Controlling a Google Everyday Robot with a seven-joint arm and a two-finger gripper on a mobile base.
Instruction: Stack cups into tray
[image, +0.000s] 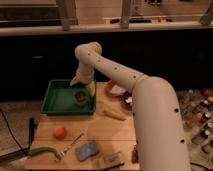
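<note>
The dark green tray (54, 98) sits at the back left of the wooden table. An olive-tan cup (80, 96) stands inside it near its right side. My gripper (83, 86) hangs over the tray just above the cup, at the end of the white arm that reaches in from the right. I see only this one cup spot; whether it is a stack I cannot tell.
A red-and-white bowl (116, 89) sits right of the tray. A yellow object (115, 114) lies mid-table. An orange fruit (59, 131), a green item (42, 151), a fork (72, 143) and a blue-grey sponge (87, 149) lie near the front. The arm's body (160, 130) fills the right.
</note>
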